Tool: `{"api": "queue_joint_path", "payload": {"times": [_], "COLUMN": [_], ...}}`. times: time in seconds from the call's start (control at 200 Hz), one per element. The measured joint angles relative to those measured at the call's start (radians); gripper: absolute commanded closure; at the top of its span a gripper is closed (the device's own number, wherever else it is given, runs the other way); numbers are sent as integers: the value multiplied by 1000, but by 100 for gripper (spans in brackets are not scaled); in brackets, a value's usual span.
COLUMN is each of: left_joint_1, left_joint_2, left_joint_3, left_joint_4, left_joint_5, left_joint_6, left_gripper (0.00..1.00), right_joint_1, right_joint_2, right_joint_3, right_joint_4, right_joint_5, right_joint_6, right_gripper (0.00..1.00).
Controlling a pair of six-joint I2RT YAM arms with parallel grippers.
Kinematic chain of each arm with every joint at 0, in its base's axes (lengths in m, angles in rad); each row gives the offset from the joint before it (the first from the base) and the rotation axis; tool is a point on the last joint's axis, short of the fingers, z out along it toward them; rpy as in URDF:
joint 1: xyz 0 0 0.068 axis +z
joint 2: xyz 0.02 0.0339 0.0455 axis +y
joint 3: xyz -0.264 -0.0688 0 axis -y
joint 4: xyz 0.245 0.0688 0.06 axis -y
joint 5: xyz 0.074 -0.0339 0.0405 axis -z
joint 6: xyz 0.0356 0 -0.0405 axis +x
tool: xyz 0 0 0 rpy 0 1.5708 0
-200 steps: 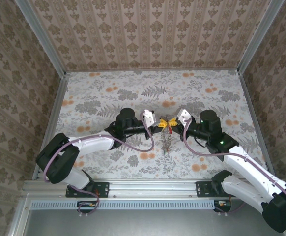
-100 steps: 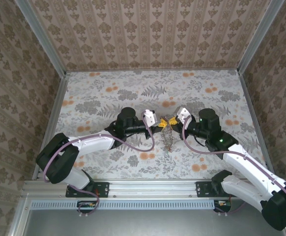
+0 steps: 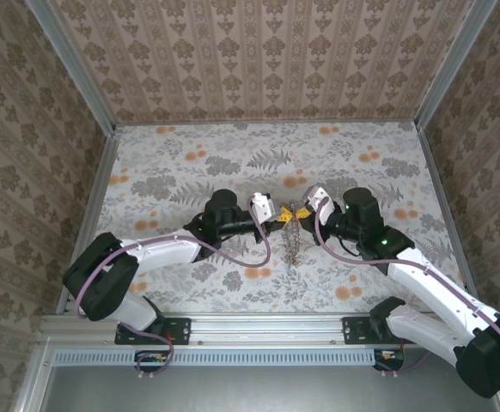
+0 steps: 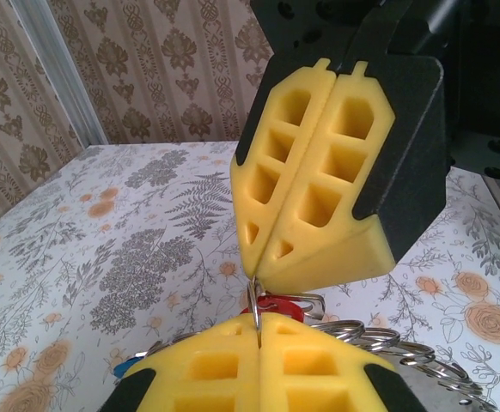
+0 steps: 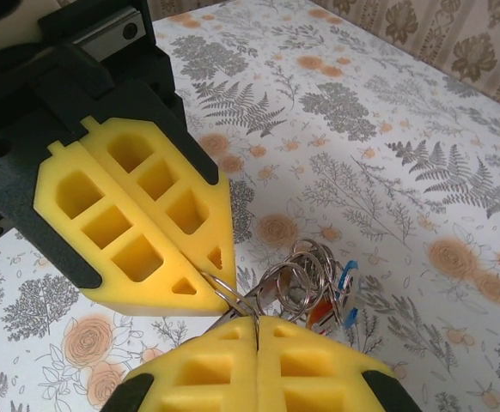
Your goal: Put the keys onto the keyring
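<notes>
At mid-frame, my left gripper (image 3: 281, 216) and right gripper (image 3: 303, 209) meet tip to tip, both clenched on the keyring (image 3: 294, 243). The keys (image 4: 280, 305) hang beneath.

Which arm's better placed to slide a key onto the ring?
Probably the right gripper: the keys bunch just beside its shut fingertips, while the left gripper, also pinching the ring, could hold it steady.

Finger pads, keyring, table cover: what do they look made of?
Finger pads: matte yellow, moulded open cells; looks like soft rubber or foam, on black hard-plastic backing.
Keyring: thin silvery loops with bright glints; metal wire, likely steel.
Table cover: flat printed floral pattern, no sheen; paper or vinyl, can't tell which.
</notes>
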Motion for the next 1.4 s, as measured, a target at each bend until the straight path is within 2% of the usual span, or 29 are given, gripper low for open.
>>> {"api": "queue_joint_path", "payload": {"times": [0.085,0.245,0.46,0.73,0.81,1.07,1.4], "left_joint_1": [0,0,-2,-2,0,32,53], "left_joint_2": [0,4,6,6,6,6,6], "left_joint_3": [-2,-13,-14,-14,-14,-14,-14], "left_joint_4": [6,40,77,79,79,68,45], "left_joint_5": [-3,-7,-2,4,16,111,201], "left_joint_6": [0,-1,-1,-1,-1,-14,-20], "left_gripper": [100,100,100,100,100,100,100], "right_joint_1": [0,0,-2,-5,-7,-8,-10], "right_joint_2": [2,2,-10,-72,-87,-47,-21], "right_joint_3": [0,0,0,0,0,40,55], "right_joint_4": [1,4,-10,-28,-28,-115,-128], "right_joint_5": [0,12,90,111,94,-14,-80], "right_joint_6": [10,31,32,24,4,-125,-255], "right_gripper": [95,84,79,76,71,70,74]}}
